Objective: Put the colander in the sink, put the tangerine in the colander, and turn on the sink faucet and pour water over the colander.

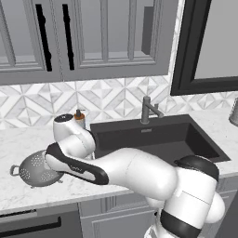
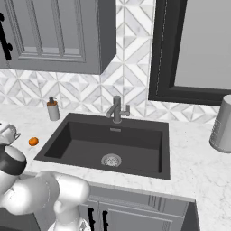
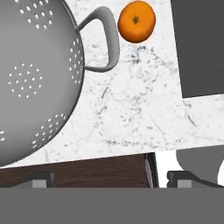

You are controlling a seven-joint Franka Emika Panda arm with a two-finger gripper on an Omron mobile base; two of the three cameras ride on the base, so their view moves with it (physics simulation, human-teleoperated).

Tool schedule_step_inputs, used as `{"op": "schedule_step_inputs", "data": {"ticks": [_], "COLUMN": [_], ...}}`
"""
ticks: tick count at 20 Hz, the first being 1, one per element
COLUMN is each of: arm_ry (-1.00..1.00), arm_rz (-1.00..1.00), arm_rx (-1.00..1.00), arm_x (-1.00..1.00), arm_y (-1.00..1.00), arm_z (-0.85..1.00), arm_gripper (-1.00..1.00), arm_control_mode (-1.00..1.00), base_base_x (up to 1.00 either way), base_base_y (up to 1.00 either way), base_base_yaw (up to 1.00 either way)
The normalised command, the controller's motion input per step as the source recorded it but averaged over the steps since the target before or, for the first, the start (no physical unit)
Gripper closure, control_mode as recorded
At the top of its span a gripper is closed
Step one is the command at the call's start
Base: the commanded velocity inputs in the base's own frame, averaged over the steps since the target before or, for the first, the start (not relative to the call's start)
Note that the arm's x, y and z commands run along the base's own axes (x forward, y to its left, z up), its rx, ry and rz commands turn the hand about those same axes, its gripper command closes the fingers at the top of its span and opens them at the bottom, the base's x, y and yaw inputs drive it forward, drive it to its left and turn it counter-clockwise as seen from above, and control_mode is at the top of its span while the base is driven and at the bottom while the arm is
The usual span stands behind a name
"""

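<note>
The grey perforated colander (image 3: 30, 78) stands on the marble counter, left of the dark sink (image 2: 113, 144). Its loop handle (image 3: 103, 41) points toward the orange tangerine (image 3: 137, 21), which lies on the counter just beyond it. The left base view shows the colander (image 1: 32, 171) partly hidden under my arm. My gripper (image 3: 110, 180) is open above the counter's front edge, beside the colander, with nothing between its fingertips (image 3: 41, 179). The tangerine (image 2: 33, 141) sits by the sink's left rim. Behind the basin stands the sink faucet (image 2: 117, 109), with no water running.
A small soap dispenser (image 2: 53, 109) stands at the sink's back left corner. On the counter at the far right is a grey canister (image 2: 222, 124). Upper cabinets (image 1: 83, 37) hang over the counter. The round silver drain (image 2: 111, 159) lies in the bare basin.
</note>
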Motion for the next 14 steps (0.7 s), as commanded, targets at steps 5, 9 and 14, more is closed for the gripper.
{"op": "schedule_step_inputs", "data": {"ticks": [5,9,14], "arm_ry": [0.00,0.00,0.00], "arm_rz": [-0.09,-0.09,-0.07], "arm_rx": [0.01,0.00,0.00], "arm_x": [0.14,0.18,0.19], "arm_y": [0.20,0.23,0.22], "arm_z": [-0.17,-0.14,-0.11], "arm_gripper": [-1.00,-1.00,-1.00], "arm_control_mode": [-1.00,-1.00,-1.00], "base_base_x": [0.00,0.00,0.00], "base_base_y": [0.00,0.00,0.00], "base_base_yaw": [0.00,0.00,0.00]}}
